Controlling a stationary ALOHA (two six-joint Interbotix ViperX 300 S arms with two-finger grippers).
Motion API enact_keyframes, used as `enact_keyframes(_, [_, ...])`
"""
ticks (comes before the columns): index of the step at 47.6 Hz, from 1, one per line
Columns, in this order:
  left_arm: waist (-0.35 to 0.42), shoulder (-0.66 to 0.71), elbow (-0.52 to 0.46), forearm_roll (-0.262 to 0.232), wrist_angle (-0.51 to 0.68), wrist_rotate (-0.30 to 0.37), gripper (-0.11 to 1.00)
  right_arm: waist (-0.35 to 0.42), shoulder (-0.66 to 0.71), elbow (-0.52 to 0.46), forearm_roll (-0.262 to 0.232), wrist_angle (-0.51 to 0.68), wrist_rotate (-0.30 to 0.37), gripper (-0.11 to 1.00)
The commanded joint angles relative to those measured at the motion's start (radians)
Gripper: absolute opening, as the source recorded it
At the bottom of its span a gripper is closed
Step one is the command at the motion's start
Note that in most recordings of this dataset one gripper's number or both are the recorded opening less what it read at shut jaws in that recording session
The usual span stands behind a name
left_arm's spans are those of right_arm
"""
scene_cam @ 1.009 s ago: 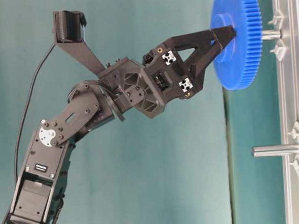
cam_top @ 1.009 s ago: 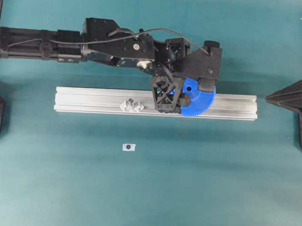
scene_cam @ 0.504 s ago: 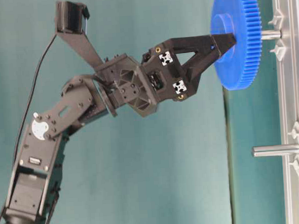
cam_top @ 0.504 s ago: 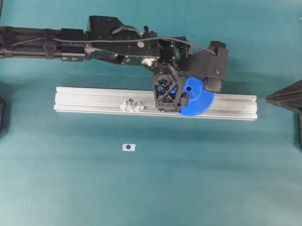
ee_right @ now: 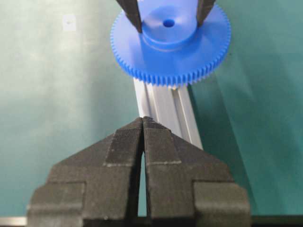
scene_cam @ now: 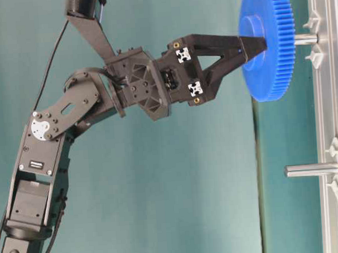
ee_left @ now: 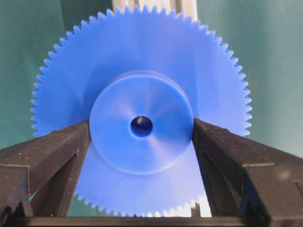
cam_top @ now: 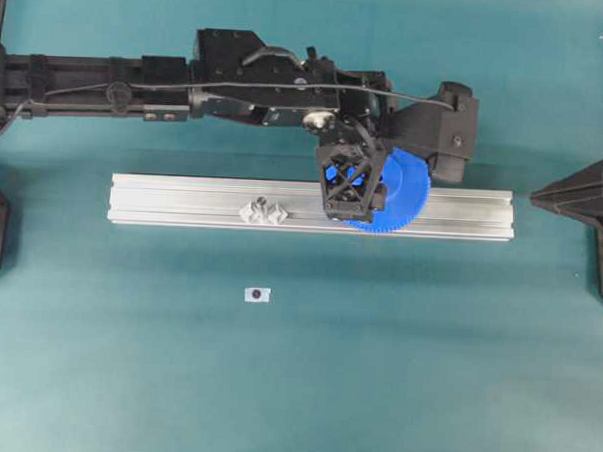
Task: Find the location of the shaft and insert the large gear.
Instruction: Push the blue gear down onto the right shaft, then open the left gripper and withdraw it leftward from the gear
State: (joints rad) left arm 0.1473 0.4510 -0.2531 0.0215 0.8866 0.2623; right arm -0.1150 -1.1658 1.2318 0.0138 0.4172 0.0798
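Nearest the right wrist camera, the right hand (ee_right: 143,124) is sitting with its fingertips pressed together, holding nothing, parked off the end of the aluminium rail (cam_top: 182,201) that is lying across the tabletop (cam_top: 294,386). Farther along that rail, the left hand (ee_left: 141,130) is gripping the large gear (scene_cam: 267,40) by its raised hub – fingers (ee_left: 52,151) spread wide on either side of the hub, pads against it. In the table-level view the gear is sitting on the outer part of the shaft (scene_cam: 305,38), with bare pin showing between the gear and the rail, so the insertion step appears to be under way but not finished. A second look-alike pin (scene_cam: 312,169) is standing free farther along the rail, and a small white tag (cam_top: 257,294) is lying on the tabletop on the near side of the rail. The next move probably calls for pressing the gear squarely along the pin toward the rail – keeping the bore aligned – before letting go.
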Motion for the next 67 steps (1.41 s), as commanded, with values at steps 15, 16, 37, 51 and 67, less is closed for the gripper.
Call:
enact_keyframes(15, [-0.006,-0.017,-0.052,0.005,-0.002,0.002,0.84,-0.003,0.003,-0.009,-0.002,-0.005,0.008,0.04])
enact_keyframes(16, [-0.006,-0.017,-0.052,0.002,-0.002,0.002,0.84,-0.003,0.003,-0.009,-0.002,-0.005,0.008,0.04])
enact_keyframes(37, [-0.009,-0.026,-0.052,0.000,0.002,-0.018,0.84,-0.003,-0.003,-0.005,-0.002,-0.005,0.008,0.04])
enact_keyframes(51, [-0.034,-0.046,-0.049,0.000,0.000,-0.061,0.84,-0.003,-0.005,-0.005,-0.002,-0.005,0.008,0.04])
enact_keyframes(67, [-0.044,-0.087,-0.040,0.000,-0.011,-0.106,0.84,-0.002,-0.005,-0.003,-0.002,-0.005,0.008,0.04])
